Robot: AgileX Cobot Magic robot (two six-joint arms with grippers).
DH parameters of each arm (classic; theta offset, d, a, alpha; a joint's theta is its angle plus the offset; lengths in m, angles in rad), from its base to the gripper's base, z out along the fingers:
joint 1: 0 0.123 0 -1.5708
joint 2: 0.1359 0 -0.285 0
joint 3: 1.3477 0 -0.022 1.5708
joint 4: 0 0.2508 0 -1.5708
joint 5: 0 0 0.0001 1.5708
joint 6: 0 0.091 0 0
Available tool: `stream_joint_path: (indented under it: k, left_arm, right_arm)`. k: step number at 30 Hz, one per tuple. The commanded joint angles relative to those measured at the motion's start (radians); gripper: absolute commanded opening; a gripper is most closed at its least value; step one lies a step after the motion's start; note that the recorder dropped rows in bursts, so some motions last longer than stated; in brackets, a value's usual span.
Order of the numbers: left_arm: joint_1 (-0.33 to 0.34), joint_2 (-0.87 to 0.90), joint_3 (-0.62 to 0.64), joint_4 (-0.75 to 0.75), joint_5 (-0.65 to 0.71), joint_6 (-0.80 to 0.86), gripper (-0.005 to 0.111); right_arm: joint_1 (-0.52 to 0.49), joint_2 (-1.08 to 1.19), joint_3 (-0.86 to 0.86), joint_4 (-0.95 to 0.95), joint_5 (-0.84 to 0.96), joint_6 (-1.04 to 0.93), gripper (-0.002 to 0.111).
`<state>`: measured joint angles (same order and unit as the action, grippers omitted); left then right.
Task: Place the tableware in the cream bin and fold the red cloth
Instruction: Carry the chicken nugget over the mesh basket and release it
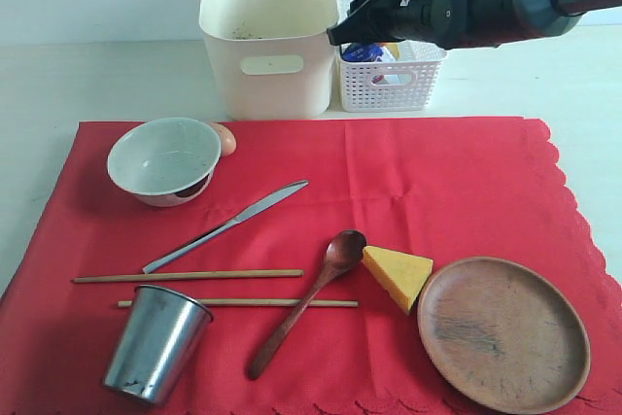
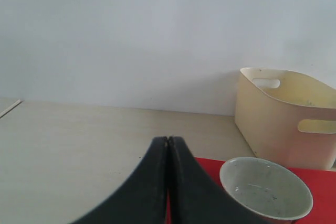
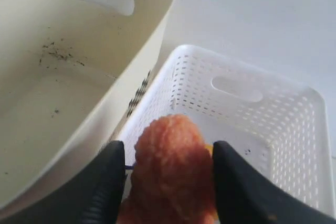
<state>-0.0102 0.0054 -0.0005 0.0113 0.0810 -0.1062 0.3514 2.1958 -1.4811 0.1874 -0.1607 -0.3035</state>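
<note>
Right arm busy with food, tableware not yet binned

Right end effector gripped a lumpy orange food piece over the white lattice basket, I'd guess to keep food out of the cream bin, upper middle of frame. Left end effector was clenched on nothing. Bowl, cup, knife, chopsticks, spoon and plate lay on the red cloth. No readable labels.

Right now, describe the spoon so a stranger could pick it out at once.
Start at the big red cloth. Toward its near edge, left of the cheese wedge, lies the spoon, crossing one chopstick. It alone is a dark wooden utensil with a round bowl.
</note>
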Motion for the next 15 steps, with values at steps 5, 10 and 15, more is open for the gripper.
stream_joint_path:
  k: [5,10,15]
  left_arm:
    - [0.000,-0.005,0.001,-0.003,-0.001,-0.002,0.003]
    - [0.000,-0.005,0.001,-0.003,-0.001,-0.002,0.003]
    - [0.000,-0.005,0.001,-0.003,-0.001,-0.002,0.003]
  right_arm:
    - [-0.005,0.001,-0.004,0.042,-0.026,-0.009,0.003]
    - [-0.005,0.001,-0.004,0.042,-0.017,-0.009,0.022]
    - [-0.005,0.001,-0.004,0.042,-0.007,-0.009,0.050]
